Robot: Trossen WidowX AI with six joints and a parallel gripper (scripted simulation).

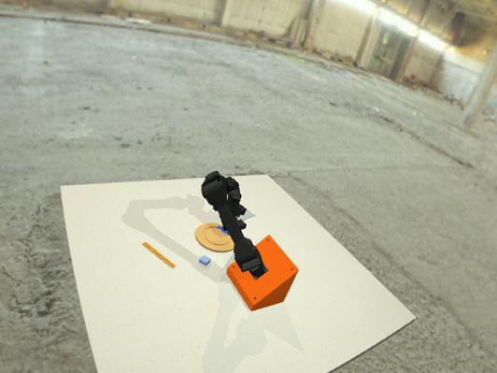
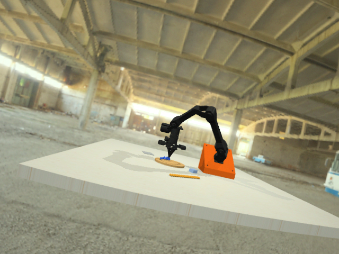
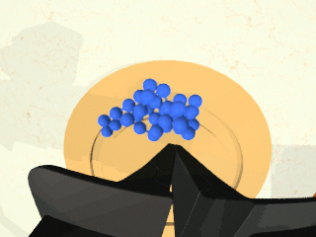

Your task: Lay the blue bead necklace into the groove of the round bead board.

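The blue bead necklace [image 1: 223,229] [image 2: 164,158] [image 3: 168,116] lies bunched in a heap on the far part of the round bead board [image 1: 205,242] [image 2: 175,164] [image 3: 252,133]. In the wrist view a short double row of beads reaches left from the heap, near the board's thin circular groove line. Much of the groove shows no beads. My gripper [image 2: 169,156] [image 3: 173,150] is shut with its fingertips together and no bead seen between them. The tips are just above the board, beside the heap on its near side. In the top view the arm hides the fingertips.
An orange bead strand [image 1: 158,255] [image 2: 184,176] lies straight on the table [image 1: 158,327] [image 2: 123,183]. A small light blue block [image 1: 204,260] [image 2: 193,170] lies between the board and the orange arm base [image 1: 275,266] [image 2: 216,169]. A flat grey piece [image 1: 248,215] [image 2: 148,153] lies beyond the board.
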